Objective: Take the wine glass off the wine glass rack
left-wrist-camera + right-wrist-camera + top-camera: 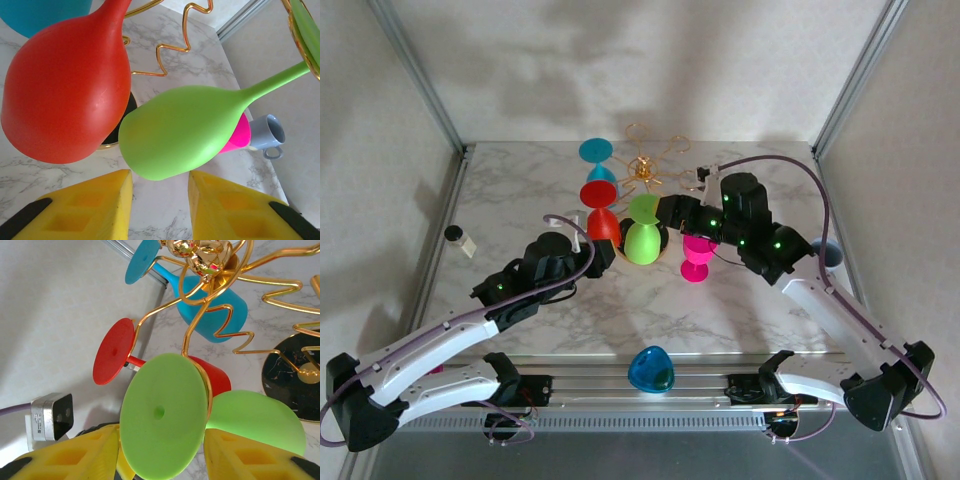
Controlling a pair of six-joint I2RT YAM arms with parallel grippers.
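Green wine glass (642, 243) hangs on the rack (647, 168), red glass (603, 225) at nine o'clock. Left fingers (80, 210) released below; right fingers (245, 460) flank its foot, grasp unclear.

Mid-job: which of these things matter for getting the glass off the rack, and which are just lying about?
In the job: green glass, rack, left gripper, right gripper.

Lying about: hanging red glass, hanging blue glass, pink glass, loose blue glass at the near edge, grey cup.
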